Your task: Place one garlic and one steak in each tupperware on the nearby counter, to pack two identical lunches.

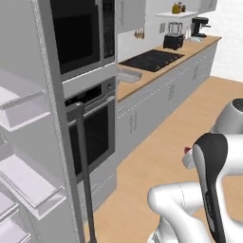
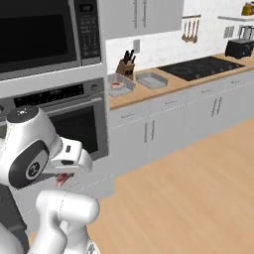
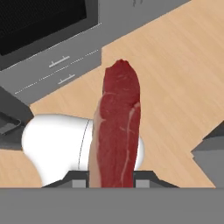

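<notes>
So the robot's claw (image 3: 111, 183) is clamped on the raw red steak with a pale fat edge (image 3: 117, 127), long axis running straight out toward 12 o'clock in the hand view. The two shallow grey tupperware trays (image 2: 152, 80) sit on the light-brown wooden countertop (image 2: 171, 85), up around 1 o'clock in the right base view, well apart from the claw.

Two grey tupperware containers at the left end of the counter (image 2: 198, 82), near its front edge: one (image 2: 120, 85) with something red inside, one (image 2: 152, 80) beside it. One steak (image 3: 117, 127), red with a pale fat edge, between the fingers. One knife block (image 2: 126, 68) at the counter's back edge. One black cooktop (image 2: 203, 67).
</notes>
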